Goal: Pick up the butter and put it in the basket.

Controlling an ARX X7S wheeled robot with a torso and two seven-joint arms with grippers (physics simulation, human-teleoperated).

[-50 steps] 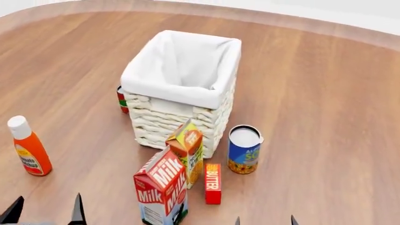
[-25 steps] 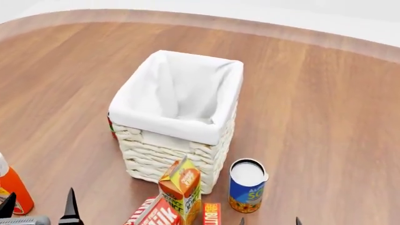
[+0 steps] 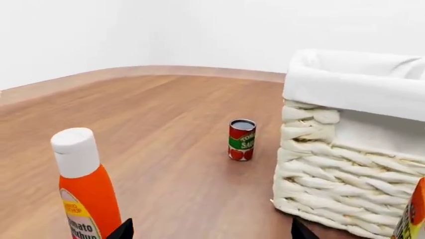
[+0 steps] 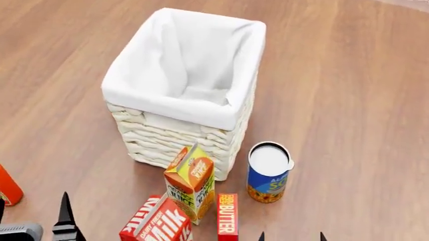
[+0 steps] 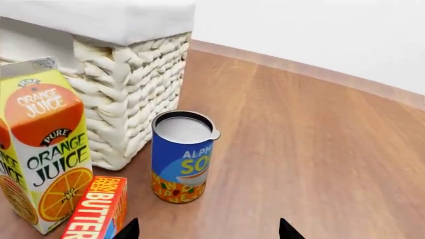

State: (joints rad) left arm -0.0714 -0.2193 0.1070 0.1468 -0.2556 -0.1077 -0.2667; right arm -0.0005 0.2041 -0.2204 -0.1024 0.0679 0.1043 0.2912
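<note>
The bench is a broad wooden surface of warm reddish-brown planks with fine grain. In the wrist views its far edge curves round as a paler wooden band. Beyond it stands a plain white wall, evenly lit, casting soft shadows on the wood.

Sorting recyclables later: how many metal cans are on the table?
2. The blue soup can stands right of the cream wicker basket, beside the orange juice carton. The small red tomato-sauce can stands past the basket's far-left side, hidden from the head camera. Others may be hidden.
</note>
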